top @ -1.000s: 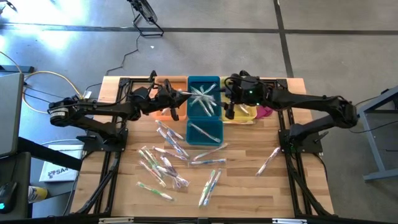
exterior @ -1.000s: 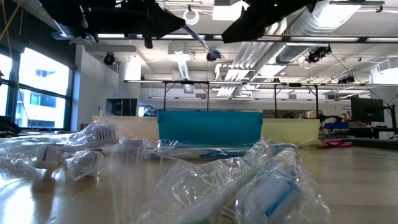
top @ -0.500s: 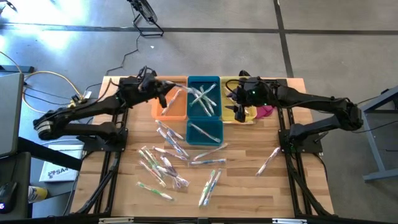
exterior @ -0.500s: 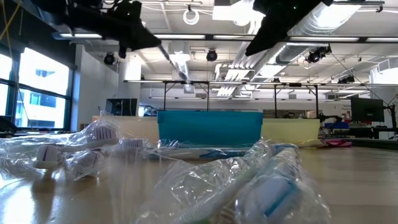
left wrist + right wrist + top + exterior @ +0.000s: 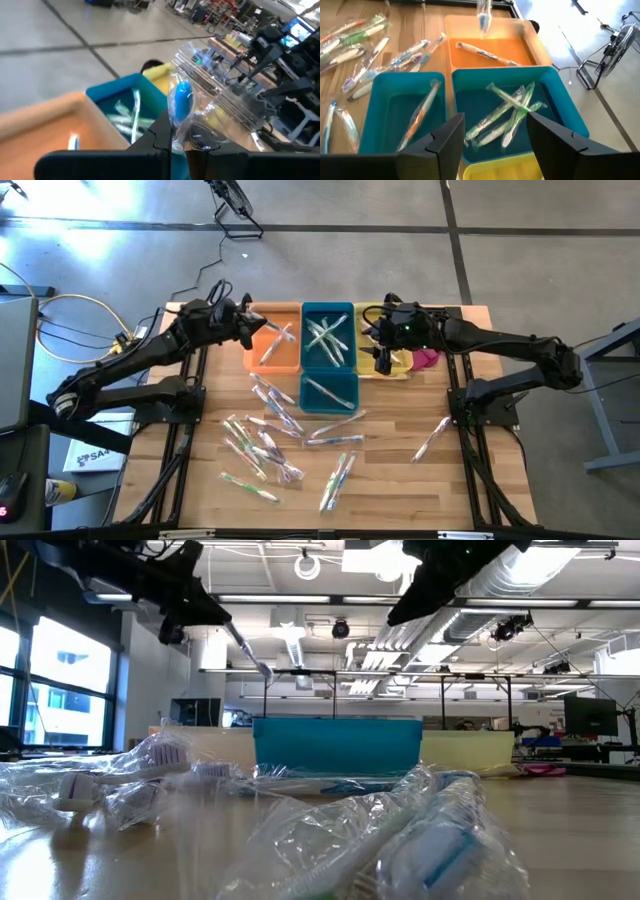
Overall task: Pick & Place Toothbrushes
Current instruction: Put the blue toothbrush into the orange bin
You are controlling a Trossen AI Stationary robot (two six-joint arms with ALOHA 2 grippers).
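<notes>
My left gripper [image 5: 248,332] pinches one wrapped blue toothbrush [image 5: 181,102] above the orange bin [image 5: 272,340], where one brush [image 5: 485,53] lies. My right gripper [image 5: 383,360], fingers spread, hangs over the yellow bin [image 5: 402,366]. Two teal bins [image 5: 328,362] hold several; over a dozen loose toothbrushes [image 5: 270,442] litter the table [image 5: 400,480].

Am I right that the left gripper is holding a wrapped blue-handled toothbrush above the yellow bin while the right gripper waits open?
Not quite. The left gripper holds the wrapped blue-handled toothbrush above the orange plastic bin, not a yellow one; the high view shows it. The right gripper does wait open, near the yellow bin.
</notes>
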